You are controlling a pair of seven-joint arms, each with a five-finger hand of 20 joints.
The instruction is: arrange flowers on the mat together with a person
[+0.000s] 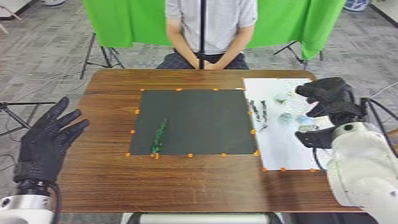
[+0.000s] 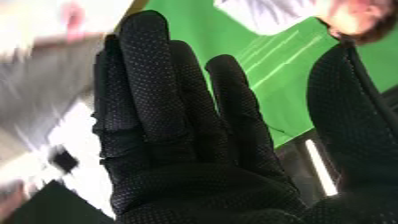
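Table (image 1: 178, 187), brown wood: fills the middle of the frame.

Dark mat (image 1: 200, 122): centre, flat.

White sheet (image 1: 284, 145): to its right, bearing the loose pieces.

Right hand (image 1: 333, 106): right of frame, above the sheet; fingers straight, thumb well apart, holding nothing. Picking the next piece seems due; I would bring it low beside one stem, close thumb and fingers gently near the stem's middle, and lift clear of its neighbours.

Left hand (image 1: 44, 145): left of frame, open, empty, beside the mat.

Green sprig (image 1: 160, 136): lower left of the mat; long axis nearly upright in frame, upper end leaning right. Which end is the tip, I cannot tell.

Dark sprigs (image 1: 264, 111): sheet's left side, long axes roughly up and down.

Pale flowers (image 1: 285, 118): mid-sheet, pointing unclear.
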